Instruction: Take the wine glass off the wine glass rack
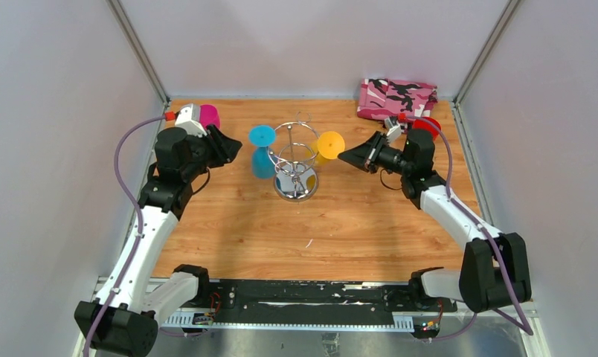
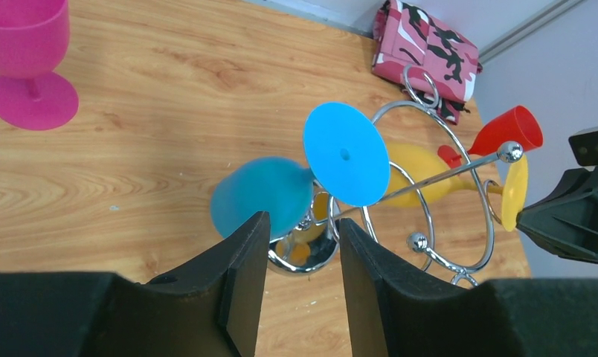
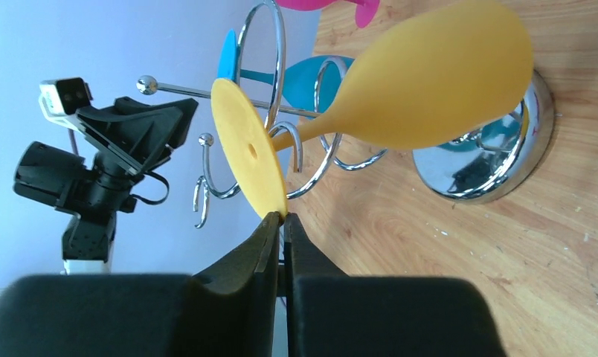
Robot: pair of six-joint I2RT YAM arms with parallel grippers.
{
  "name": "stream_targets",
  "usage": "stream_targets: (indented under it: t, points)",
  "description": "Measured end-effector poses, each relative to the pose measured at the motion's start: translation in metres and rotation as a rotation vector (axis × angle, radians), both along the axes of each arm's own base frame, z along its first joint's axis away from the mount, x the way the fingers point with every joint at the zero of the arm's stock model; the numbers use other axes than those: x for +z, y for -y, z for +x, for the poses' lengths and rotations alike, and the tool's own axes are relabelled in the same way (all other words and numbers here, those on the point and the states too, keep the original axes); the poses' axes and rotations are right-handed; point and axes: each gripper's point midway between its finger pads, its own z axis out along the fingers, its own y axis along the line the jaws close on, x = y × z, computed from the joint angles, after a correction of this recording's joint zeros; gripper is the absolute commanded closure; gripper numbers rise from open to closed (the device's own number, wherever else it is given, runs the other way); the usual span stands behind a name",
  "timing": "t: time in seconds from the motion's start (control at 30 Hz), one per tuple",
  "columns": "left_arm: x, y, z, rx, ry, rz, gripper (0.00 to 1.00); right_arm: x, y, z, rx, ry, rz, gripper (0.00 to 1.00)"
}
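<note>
The chrome wine glass rack [image 1: 294, 160] stands mid-table on its round mirrored base [image 3: 489, 160]. A blue wine glass [image 1: 262, 149] hangs on its left side and a yellow wine glass [image 1: 330, 144] on its right, both tilted with feet outward. My right gripper [image 3: 283, 217] is shut on the lower edge of the yellow glass's foot [image 3: 248, 152]. My left gripper [image 2: 303, 227] is open and empty, just short of the blue glass's bowl [image 2: 259, 197], below its foot [image 2: 346, 154].
A pink wine glass [image 2: 24, 52] stands upright at the back left by the left arm. A red cup [image 2: 508, 130] and a folded pink camouflage cloth [image 1: 396, 97] lie at the back right. Walls close in both sides.
</note>
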Motion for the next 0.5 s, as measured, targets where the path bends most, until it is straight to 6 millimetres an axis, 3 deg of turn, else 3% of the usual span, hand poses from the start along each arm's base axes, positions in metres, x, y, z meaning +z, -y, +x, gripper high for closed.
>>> stream_targets:
  t: [0.1,0.5]
  points:
    - [0.0,0.001,-0.002,-0.007,0.001,-0.002,0.56,0.004,0.002,-0.003,-0.024,0.001,0.027,1.0]
    - [0.004,0.003,-0.004,-0.017,0.016,-0.017,0.57,0.018,0.006,-0.005,-0.072,-0.011,0.076,1.0]
